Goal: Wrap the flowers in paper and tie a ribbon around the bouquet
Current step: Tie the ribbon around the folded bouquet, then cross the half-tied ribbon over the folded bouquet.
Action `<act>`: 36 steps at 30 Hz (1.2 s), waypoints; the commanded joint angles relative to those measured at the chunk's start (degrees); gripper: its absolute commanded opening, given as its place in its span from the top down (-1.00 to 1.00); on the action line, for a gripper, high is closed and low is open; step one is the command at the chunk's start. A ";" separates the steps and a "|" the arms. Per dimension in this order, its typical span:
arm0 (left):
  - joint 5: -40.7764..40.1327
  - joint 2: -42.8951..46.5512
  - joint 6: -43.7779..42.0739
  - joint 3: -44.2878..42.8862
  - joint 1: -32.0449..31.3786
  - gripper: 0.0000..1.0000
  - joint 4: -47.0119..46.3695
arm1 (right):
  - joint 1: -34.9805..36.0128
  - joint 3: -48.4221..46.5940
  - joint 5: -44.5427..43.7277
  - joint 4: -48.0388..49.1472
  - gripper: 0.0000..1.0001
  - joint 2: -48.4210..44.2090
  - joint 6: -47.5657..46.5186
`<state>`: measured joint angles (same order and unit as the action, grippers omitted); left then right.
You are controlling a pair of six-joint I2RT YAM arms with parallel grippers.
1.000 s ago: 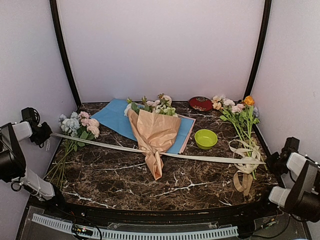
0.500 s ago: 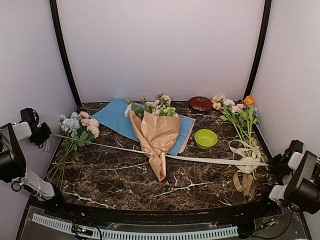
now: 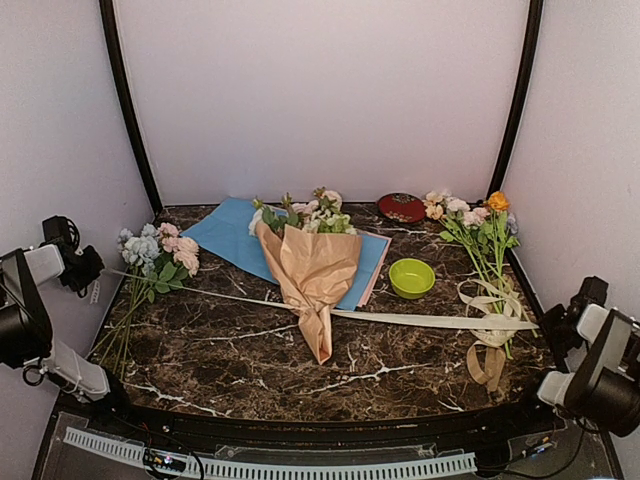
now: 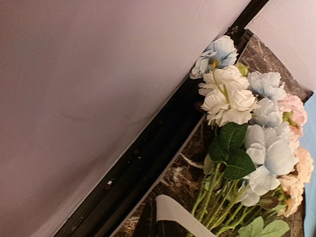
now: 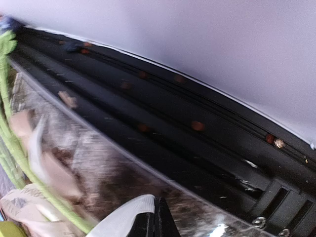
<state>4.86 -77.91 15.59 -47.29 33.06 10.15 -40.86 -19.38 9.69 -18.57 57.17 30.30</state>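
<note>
The bouquet (image 3: pixel 310 270) lies in the middle of the marble table. Its pink-cream flowers (image 3: pixel 318 212) and leaves stick out of the far end of a cone of tan paper (image 3: pixel 315 262), which narrows to a point toward me. The cream ribbon (image 3: pixel 420 320) stretches across the table and meets the cone at its narrow part. My left gripper (image 3: pixel 92 268) at the left wall is shut on the ribbon's (image 4: pixel 180 216) left end. My right gripper (image 3: pixel 558 322) at the right edge is shut on the ribbon's (image 5: pixel 123 219) other end, fingers (image 5: pixel 163 224) pressed together.
A light blue sheet (image 3: pixel 228 232) lies under the bouquet. A bunch with blue blooms (image 3: pixel 150 252) lies at the left, filling the right part of the left wrist view (image 4: pixel 256 148). A bunch with an orange bloom (image 3: pixel 485 235), a looped ribbon (image 3: pixel 490 345), a green bowl (image 3: pixel 411 277) and a red dish (image 3: pixel 401 207) are at the right.
My right gripper has pulled back to the right with its ribbon end. The bouquet has slid slightly right. The left arm has barely moved.
</note>
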 commanded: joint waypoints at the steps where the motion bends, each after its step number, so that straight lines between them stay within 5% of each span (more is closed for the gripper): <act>1: -14.90 6.14 2.76 -0.81 -4.58 1.00 -3.82 | 12.94 -5.35 -8.44 -0.06 1.00 -7.78 0.83; 12: -14.95 14.79 1.11 -2.72 -22.01 1.00 -2.55 | 39.22 -15.31 -15.09 -2.40 1.00 -8.78 7.33; 20: -16.17 20.80 -7.98 -8.12 -52.20 1.00 -8.53 | 80.98 -20.24 -13.80 3.27 1.00 -2.91 8.24; 24: -7.04 20.69 -15.96 -13.45 -64.40 1.00 -12.67 | 97.10 -23.58 0.97 5.42 0.98 10.77 3.94; 30: 12.24 20.65 -21.11 -20.49 -74.73 1.00 -16.31 | 104.60 -34.44 -1.55 -7.08 -0.41 21.85 -2.93; 31: 14.45 20.50 -21.42 -21.01 -76.19 1.00 -17.13 | 104.58 -36.23 -3.70 -7.11 -0.86 21.92 -4.23; 36: 19.95 19.38 -21.80 -25.24 -81.19 1.00 -17.22 | 104.57 -44.47 -8.55 5.64 -1.00 24.31 -12.91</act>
<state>16.86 -58.48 -3.97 -68.99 -45.52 -4.71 63.70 -56.86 5.56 -23.38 80.38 25.65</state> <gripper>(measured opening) 0.003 0.995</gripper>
